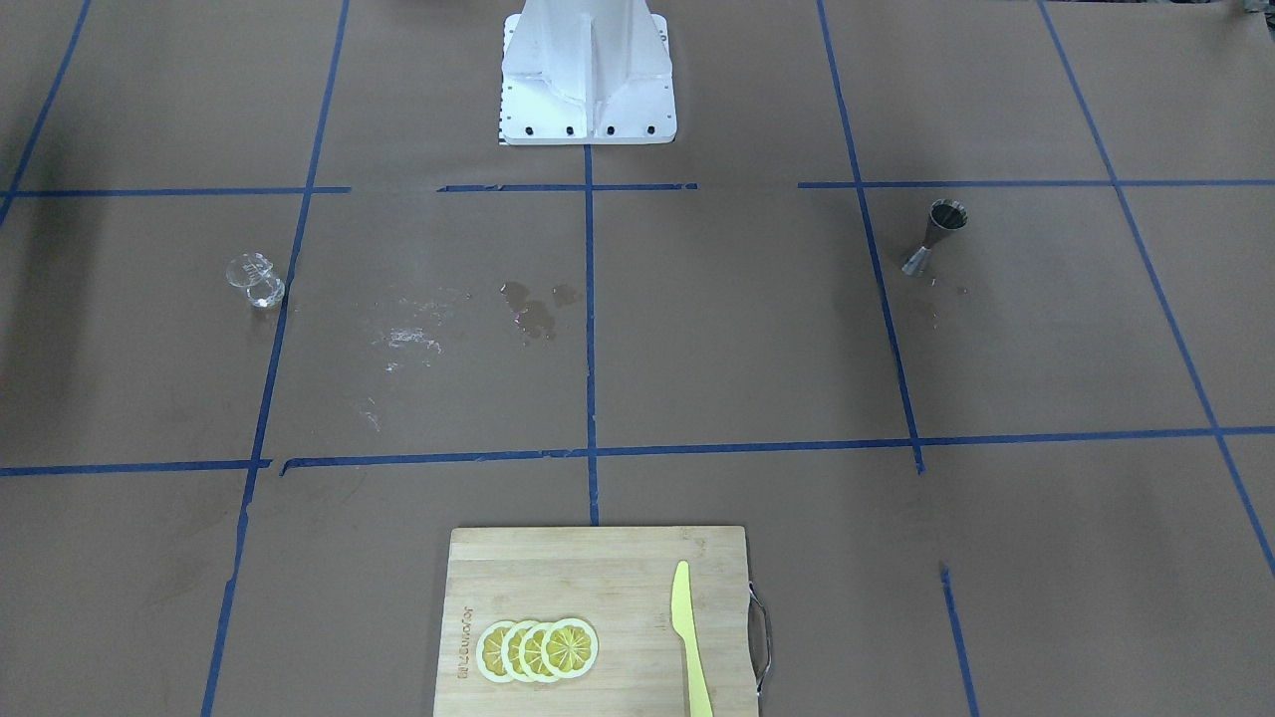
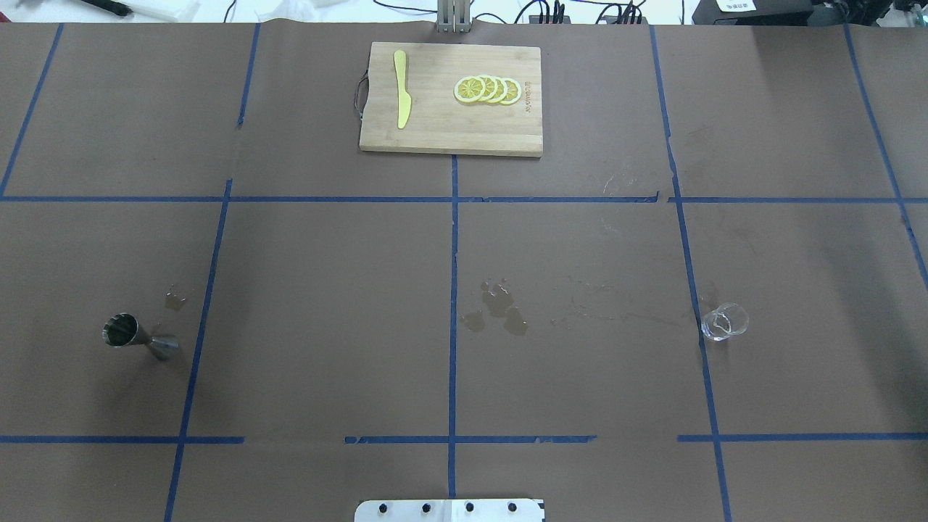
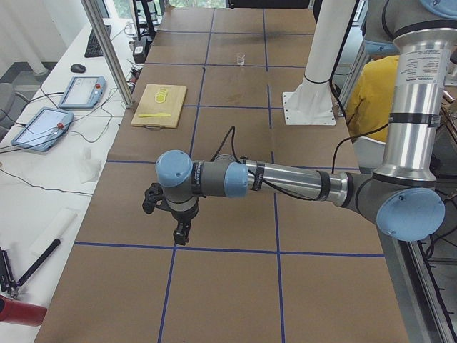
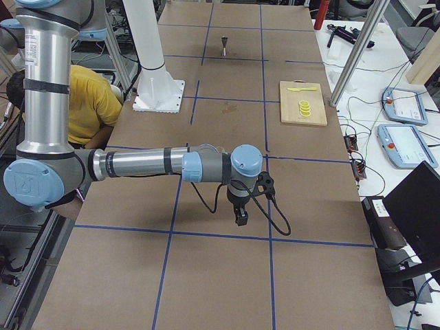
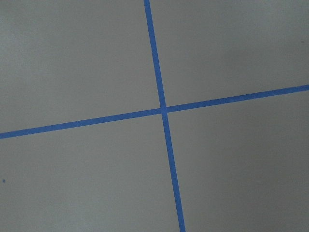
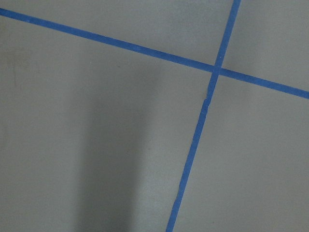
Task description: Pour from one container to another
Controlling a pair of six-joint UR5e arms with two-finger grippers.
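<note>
Brown paper (image 2: 326,290) crossed by blue tape (image 2: 453,290) is seen covering the table. The left gripper (image 3: 182,232) is held pointing down high above the paper at the table's left end. The right gripper (image 4: 241,218) is held the same way at the opposite end. Both are caught only from the side cameras, so it cannot be told whether their fingers are spread or closed; nothing is seen between them.

The clear glass cup (image 2: 723,322) is set on a tape line, well apart from the left gripper's fingers and far down the table beyond them. The steel jigger (image 2: 138,337) is stood just beside another tape line, equally far beyond the right gripper's fingers. Wet patches (image 2: 500,308) are seen between the two vessels, near the centre line.

A wooden cutting board (image 2: 435,138) is placed at the far edge from the robot, with lemon slices (image 2: 487,89) and a yellow knife (image 2: 402,98) laid on it. A person in a yellow shirt (image 3: 371,100) is seated behind the robot's base.
</note>
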